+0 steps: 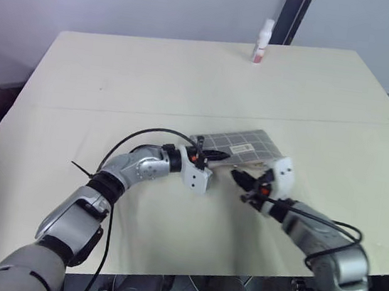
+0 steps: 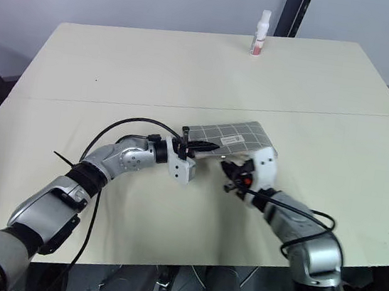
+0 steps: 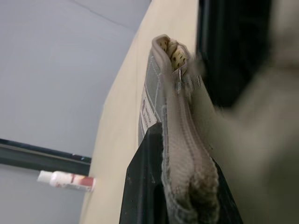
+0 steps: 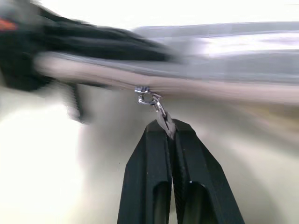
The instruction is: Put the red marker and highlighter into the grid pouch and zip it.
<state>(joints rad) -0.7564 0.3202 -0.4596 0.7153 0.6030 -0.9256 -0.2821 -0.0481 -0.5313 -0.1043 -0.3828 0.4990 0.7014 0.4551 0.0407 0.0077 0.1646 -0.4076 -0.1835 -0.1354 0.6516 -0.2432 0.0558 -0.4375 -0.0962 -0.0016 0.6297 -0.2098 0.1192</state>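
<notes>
The right gripper (image 4: 168,127), nearest the camera, pinches the zipper pull tab (image 4: 152,100) on the grid pouch (image 1: 241,146), whose zipper edge runs leftward to the left gripper (image 1: 204,154) clamped on that end at mid-table.

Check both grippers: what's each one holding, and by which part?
Left gripper clamps the grid pouch by its zipper edge at the pouch's left end. Right gripper has its jaws shut on the zipper pull tab.
</notes>
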